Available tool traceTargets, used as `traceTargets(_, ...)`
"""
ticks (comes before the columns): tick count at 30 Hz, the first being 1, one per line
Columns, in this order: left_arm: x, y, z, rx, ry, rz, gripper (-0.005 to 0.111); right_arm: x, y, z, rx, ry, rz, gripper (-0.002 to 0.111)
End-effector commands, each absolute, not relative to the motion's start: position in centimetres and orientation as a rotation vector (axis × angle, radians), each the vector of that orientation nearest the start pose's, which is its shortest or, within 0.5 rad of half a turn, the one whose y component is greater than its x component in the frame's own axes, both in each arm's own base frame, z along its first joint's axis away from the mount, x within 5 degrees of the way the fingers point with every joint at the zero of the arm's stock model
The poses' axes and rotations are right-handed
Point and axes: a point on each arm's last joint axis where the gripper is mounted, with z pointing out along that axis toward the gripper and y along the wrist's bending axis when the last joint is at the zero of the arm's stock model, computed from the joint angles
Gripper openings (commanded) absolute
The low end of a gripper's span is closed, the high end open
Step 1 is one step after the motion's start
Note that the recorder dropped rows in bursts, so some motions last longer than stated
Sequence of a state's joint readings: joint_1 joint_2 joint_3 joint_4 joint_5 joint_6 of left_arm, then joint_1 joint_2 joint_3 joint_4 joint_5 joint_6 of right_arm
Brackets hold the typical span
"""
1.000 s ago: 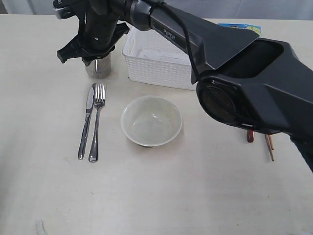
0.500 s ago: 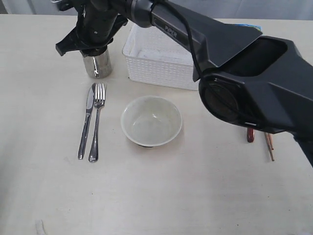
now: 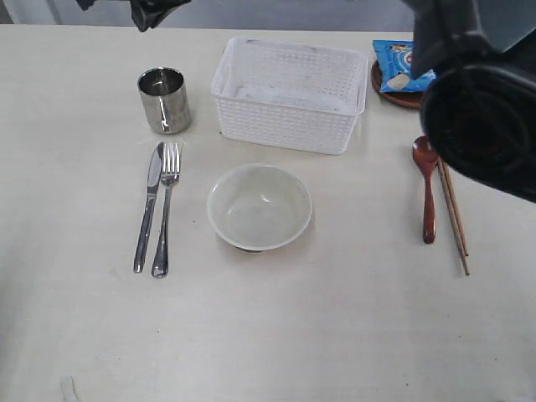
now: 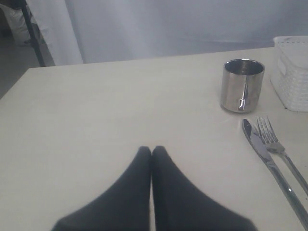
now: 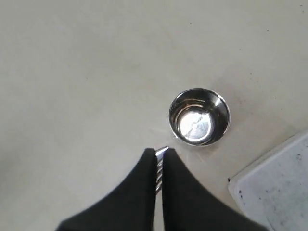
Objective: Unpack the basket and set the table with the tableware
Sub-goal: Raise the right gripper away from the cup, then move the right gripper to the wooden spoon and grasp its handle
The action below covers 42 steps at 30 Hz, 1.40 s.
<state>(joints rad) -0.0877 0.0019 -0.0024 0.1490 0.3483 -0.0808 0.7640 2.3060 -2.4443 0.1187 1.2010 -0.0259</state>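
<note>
My left gripper [image 4: 151,150] rests pinched together and empty, well above the table [image 3: 352,335] at far left. My right gripper [image 5: 160,153], pinched and empty too, hangs high above the cup [image 3: 164,100], left of the basket [image 3: 289,126]. The plate [image 3: 398,100], under the chip bag [image 3: 402,63], lies far right, on my right arm's side.
</note>
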Motion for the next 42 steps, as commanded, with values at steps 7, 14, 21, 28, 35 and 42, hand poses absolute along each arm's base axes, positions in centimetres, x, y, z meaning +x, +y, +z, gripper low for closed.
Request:
traceTargets(7,5.4,0.0,18.2,0.104,1.822,0.025,0.000,34.3,30.1,31.8,-0.943,2.469,0.369,-0.001)
traceTargets(14,5.4,0.0,18.2,0.104,1.822,0.025,0.000,35.1,24.7,33.1,-0.821,2.499,0.279,-0.001)
traceTargets(21,5.4,0.0,18.2,0.104,1.822,0.025,0.000,36.4,20.3,35.0,-0.690,2.497,0.238,-0.001)
traceTargets(28,5.4,0.0,18.2,0.104,1.822,0.025,0.000,37.3,14.4,33.9,-0.500,2.492,0.175,-0.001)
traceTargets(35,5.4,0.0,18.2,0.104,1.822,0.025,0.000,38.5,7.5,30.0,-0.245,2.601,0.111,-0.001)
traceTargets(42,5.4,0.0,18.2,0.104,1.822,0.025,0.000,39.0,2.9,28.9,-0.057,2.638,0.152,0.000)
